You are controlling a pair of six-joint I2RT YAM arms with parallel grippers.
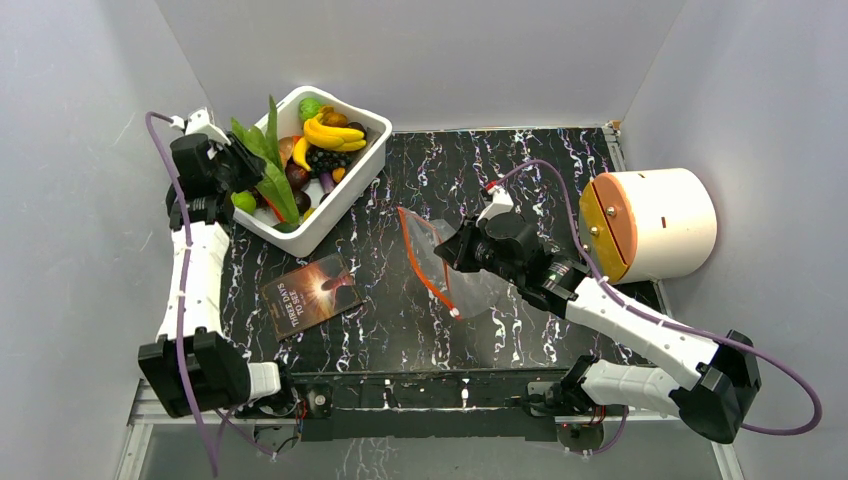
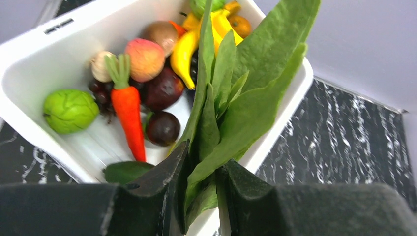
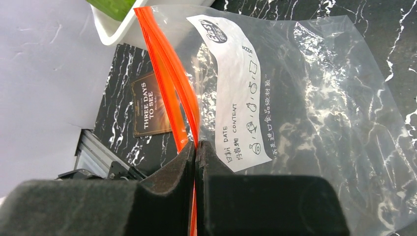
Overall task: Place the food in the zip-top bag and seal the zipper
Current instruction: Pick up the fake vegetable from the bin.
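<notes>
The marbled table (image 1: 560, 180) carries a white tub (image 1: 352, 188) at eleven o'clock, full of toy food (image 1: 335, 132). The zip-top bag (image 1: 470, 285) is near the table's centre, and the right gripper's (image 3: 195, 147) jaws are closed tight on its zipper (image 3: 164, 73). At the tub's nine o'clock edge, the left gripper (image 2: 202, 179) clamps the leafy vegetable (image 2: 246, 98) by its stem.

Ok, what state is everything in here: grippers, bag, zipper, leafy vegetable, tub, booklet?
left gripper: shut on leafy vegetable
right gripper: shut on zipper
zip-top bag: empty, unsealed
zipper: strips look parted, pinched
leafy vegetable: gripped at stem end, above tub
tub: upright, holding food
booklet: closed, lying flat
</notes>
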